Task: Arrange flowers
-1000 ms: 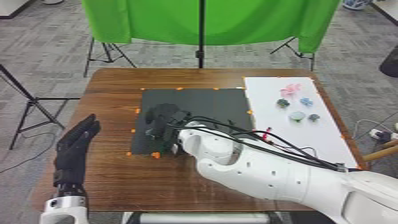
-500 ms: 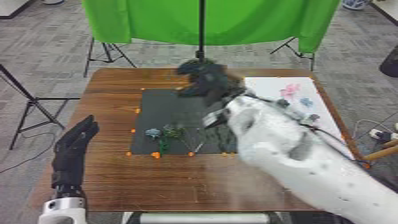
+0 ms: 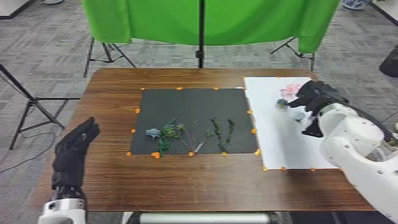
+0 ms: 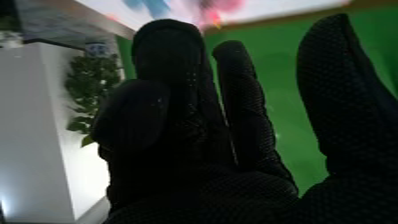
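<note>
Flowers [image 3: 153, 133] lie in two places on the tabletop [image 3: 169, 182] in front of me: some on the black mat [image 3: 200, 107], others on the white sheet [image 3: 289, 152] to its right. On the mat's near-left part I have a dusty blue flower head with green sprigs [image 3: 180, 128] beside it, then a thin pale stem [image 3: 197, 146], and to the right of that two leafy green stems [image 3: 230, 131] side by side. On the sheet I see a pink flower [image 3: 289, 90] toward the far end, a small bluish-green flower [image 3: 282, 103] nearer, and a pale flower [image 3: 298, 116] nearer again. My right hand [image 3: 320, 97] is over the sheet's right side, close by these three. In the right wrist view its fingers are half curled, partly spread with a wide gap between them, and blue petals [image 4: 153, 7] show beyond their tips; whether they touch anything, I can't tell. My left hand [image 3: 75, 157] is at the tabletop's left side, well apart from the flowers, its fingers straight and pressed together, pointing away from me. Orange tabs [image 3: 156, 155] dot the edges of the mat and sheet.
</note>
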Tool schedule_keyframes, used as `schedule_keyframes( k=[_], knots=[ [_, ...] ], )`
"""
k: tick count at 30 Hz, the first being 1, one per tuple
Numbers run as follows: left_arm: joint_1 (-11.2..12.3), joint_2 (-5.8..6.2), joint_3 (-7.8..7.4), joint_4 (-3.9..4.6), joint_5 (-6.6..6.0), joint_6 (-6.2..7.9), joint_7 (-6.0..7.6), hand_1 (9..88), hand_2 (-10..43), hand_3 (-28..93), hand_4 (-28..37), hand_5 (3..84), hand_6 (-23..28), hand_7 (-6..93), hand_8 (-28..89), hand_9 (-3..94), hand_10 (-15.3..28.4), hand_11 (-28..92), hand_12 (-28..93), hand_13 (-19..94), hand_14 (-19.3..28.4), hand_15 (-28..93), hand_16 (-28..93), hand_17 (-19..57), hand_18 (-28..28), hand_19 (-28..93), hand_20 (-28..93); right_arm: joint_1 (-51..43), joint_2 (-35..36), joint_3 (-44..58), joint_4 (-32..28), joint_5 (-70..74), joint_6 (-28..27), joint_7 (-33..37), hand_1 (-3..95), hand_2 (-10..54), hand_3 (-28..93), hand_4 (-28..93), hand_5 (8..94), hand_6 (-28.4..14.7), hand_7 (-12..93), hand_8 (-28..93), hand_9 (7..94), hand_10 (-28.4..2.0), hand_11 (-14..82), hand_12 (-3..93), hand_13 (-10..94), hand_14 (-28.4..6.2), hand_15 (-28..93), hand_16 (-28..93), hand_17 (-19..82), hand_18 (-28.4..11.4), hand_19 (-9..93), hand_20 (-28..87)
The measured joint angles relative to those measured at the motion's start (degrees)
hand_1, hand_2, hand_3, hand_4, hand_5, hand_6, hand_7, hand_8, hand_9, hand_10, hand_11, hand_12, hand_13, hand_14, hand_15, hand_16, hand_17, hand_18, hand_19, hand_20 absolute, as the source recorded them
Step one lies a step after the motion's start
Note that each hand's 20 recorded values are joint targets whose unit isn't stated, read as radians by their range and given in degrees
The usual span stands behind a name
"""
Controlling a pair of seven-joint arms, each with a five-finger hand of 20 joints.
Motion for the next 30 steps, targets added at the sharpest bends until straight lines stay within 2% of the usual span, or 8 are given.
schedule_keyframes(
  k=[5,9,11,14,16,20,22,30],
  knots=[
    [-0.33,0.0,0.15,0.01,0.15,-0.23,-0.32,30.3,-9.5,63,-20.9,45.5,3.1,11.6,-6,41.2,11.4,13,14,31,14.6,13,5,1.4,13.3,3,19,0.17,-0.24,-3.08,1.6,-0.76,0.16,0.43,38.4,-9.5,62,-14,57.9,-0.4,11,-7,66.3,-17.2,18.4,25.2,79,-8.8,59,32,54,-15.5,93,45],
    [-0.61,0.0,0.25,0.05,0.6,-0.75,-0.64,30.3,-9.5,63,-20.7,45.6,3.1,11.5,-6,41.3,11.3,13,14,31,14.6,13,5,1.4,13.3,3,19,-0.41,-1.01,-3.18,2.31,-0.66,0.32,0.59,46.2,-9.5,63,-17,62.5,0.6,14,-8,72.1,-14.7,21.8,24.3,84,-5.6,58,32,59,-12.7,93,47],
    [-0.7,0.0,0.27,0.06,0.7,-0.89,-0.77,30.3,-9.5,63,-20.7,45.5,3.1,11.5,-6,41.2,11.3,13,14,31,14.6,13,5,1.4,13.3,3,19,-0.82,-1.13,-3.56,2.72,-0.99,1.31,0.8,52.3,-9.5,60,-18,64.1,0.5,15,-8,75.1,-12.6,18.2,30.8,86,-4.5,57,32,61,-11.1,93,47],
    [-0.77,0.0,0.29,0.07,0.72,-1.01,-0.9,30.3,-9.5,63,-20.6,45.5,3.0,11.5,-6,41.1,11.3,13,14,31,14.5,13,5,1.4,13.3,3,19,-1.45,-1.14,-4.64,3.32,-2.01,3.77,1.26,56.3,-9.5,56,-17,64.2,0.1,16,-8,76.8,-11.7,14.2,34.7,87,-3.9,57,33,62,-10.3,93,46],
    [-0.78,0.0,0.29,0.08,0.72,-1.12,-0.95,30.3,-9.5,63,-20.6,45.5,3.1,11.4,-6,41.1,11.4,12,14,31,14.6,13,5,1.4,13.3,3,19,-1.99,-1.22,-4.76,3.32,-2.14,4.16,1.57,60.8,-9.5,51,-14,65.2,-1.0,17,1,79.1,-11.6,9.9,37.4,87,-3.5,56,33,62,-9.7,93,45],
    [-0.78,0.04,0.3,0.09,0.72,-1.2,-0.96,30.2,-9.5,64,-20.4,45.5,3.0,11.4,-6,41.2,11.4,12,14,31,14.7,13,5,1.4,13.3,3,19,-2.81,-1.24,-3.95,2.14,-1.73,3.77,1.92,54.3,-9.5,58,-16,63.4,-1.3,17,-7,76.0,-12.7,14.9,32.4,87,-3.6,55,34,62,-9.4,93,45],
    [-0.78,0.05,0.3,0.09,0.72,-1.22,-0.96,30.2,-9.5,64,-20.5,45.4,3.0,11.4,-6,41.2,11.4,12,14,31,14.6,13,5,1.4,13.3,3,19,-3.5,-1.2,-3.25,1.38,-1.31,3.55,1.93,47.0,-9.5,62,-16,62.5,-1.7,16,-7,73.9,-13.9,19.9,25.3,87,-4.0,54,34,62,-9.7,93,45],
    [-0.75,0.05,0.36,0.09,0.72,-1.25,-0.93,30.2,-9.5,64,-20.5,45.4,3.0,11.4,-6,41.2,11.3,12,14,31,14.8,14,5,1.4,13.3,3,19,-6.09,-0.08,-0.11,-4.16,-0.21,6.89,1.56,35.3,-9.5,62,-12,60.1,-2.4,12,-7,70.2,-17.3,18.1,22.8,85,-6.2,55,34,59,-12.3,93,46]
  ],
)
